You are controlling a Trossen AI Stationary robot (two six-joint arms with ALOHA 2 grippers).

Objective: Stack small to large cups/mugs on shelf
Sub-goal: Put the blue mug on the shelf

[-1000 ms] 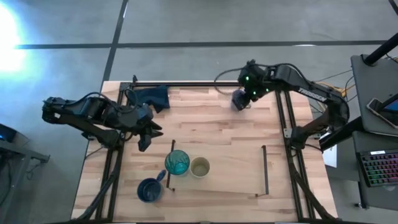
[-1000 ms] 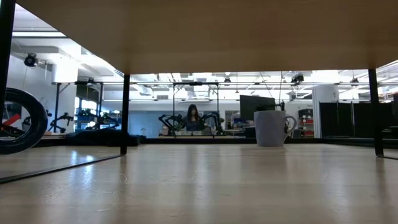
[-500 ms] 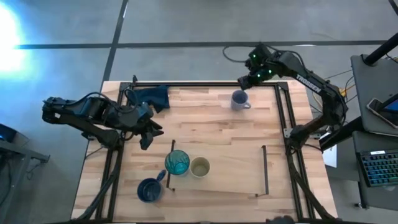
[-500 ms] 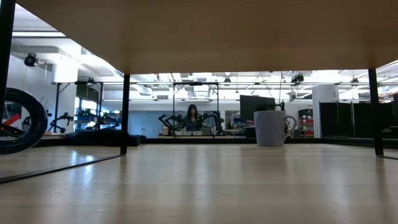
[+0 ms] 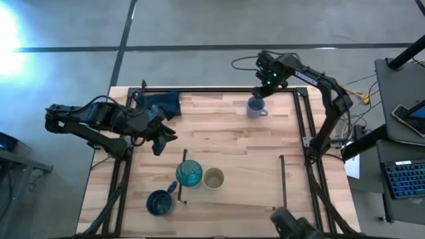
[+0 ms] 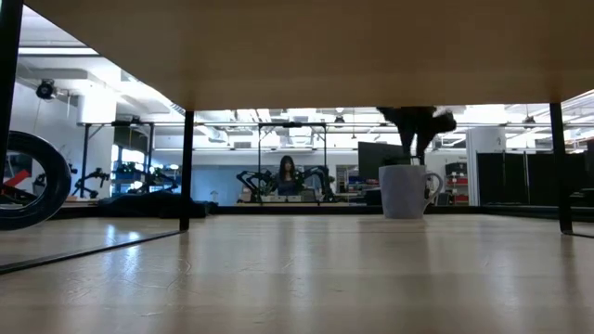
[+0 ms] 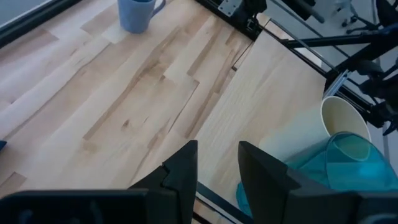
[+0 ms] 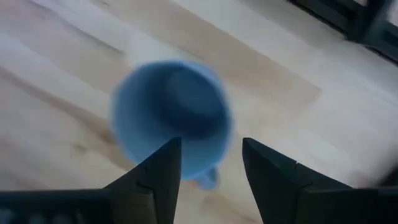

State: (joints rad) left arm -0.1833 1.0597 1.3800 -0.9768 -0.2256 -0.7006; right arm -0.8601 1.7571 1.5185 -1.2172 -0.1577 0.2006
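The lavender-grey mug (image 5: 255, 106) stands upright on its base on the tabletop near the far edge; it also shows in the low view (image 6: 405, 191). My right gripper (image 5: 263, 89) hangs open just above the mug's rim (image 6: 418, 139), fingers pointing down (image 8: 211, 174). My left gripper (image 5: 159, 141) is open and empty at the table's left (image 7: 217, 168). The teal tumbler (image 5: 189, 174) and the olive-tan cup (image 5: 213, 178) stand side by side at the left end of the shelf (image 5: 246, 189). The dark blue mug (image 5: 159, 202) stands on the tabletop, left of the shelf.
A dark blue cloth (image 5: 163, 103) lies at the far left corner. Black frame rails (image 5: 300, 126) run along the table's edges. The shelf's right part is bare board. A dark shape (image 5: 292, 226) shows at the near edge. A person (image 6: 286, 174) sits far off in the room.
My right gripper has drawn away from over the lavender-grey mug toward the far edge, and the mug has come into the high view where it stood. The gripper has then come down into the low view, just above the mug's rim. The mug has not moved.
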